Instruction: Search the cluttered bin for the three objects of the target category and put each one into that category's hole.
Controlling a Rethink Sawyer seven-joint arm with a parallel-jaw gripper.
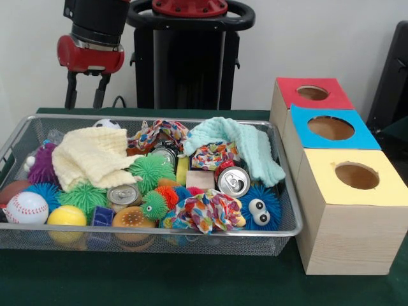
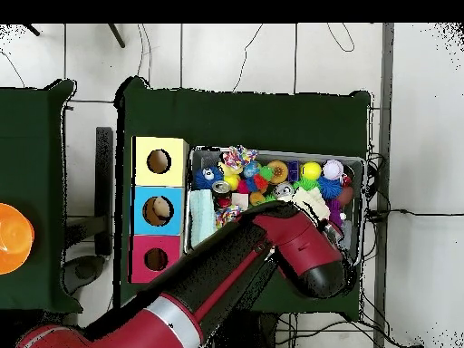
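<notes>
The arm is hanging above the far-left corner of the bin [image 1: 290,185] as the front view shows it, with the gripper [image 1: 85,90] just behind the rim. Its two dark fingers [image 1: 70,91] are standing apart with nothing between them, so the gripper is carrying nothing.

The bin is sitting on the green table [image 1: 191,280], packed with clutter. Two cloths, a cream one [image 1: 89,156] and a mint one [image 1: 245,143], are covering part of the load. Cans [image 1: 233,181], spiky balls [image 1: 151,169], a baseball [image 1: 26,207] and crumpled patterned cloths [image 1: 207,211] are lying among them.

The red box is standing farthest from the front camera in the row of three, and its hole [image 1: 312,92] is lying open and unblocked. In the overhead view the arm is hiding much of the bin.

In my judgement the search step is in hand. To do it well:

1. Shift the cloths aside first, since items may be lying hidden beneath them.
2. Pick an item that is sitting free on top, not one wedged under its neighbours.
3. Lower the fingers straight down on either side of it, keeping clear of the mesh wall.
4. Lift high enough to clear the rim before travelling to the hole.
</notes>
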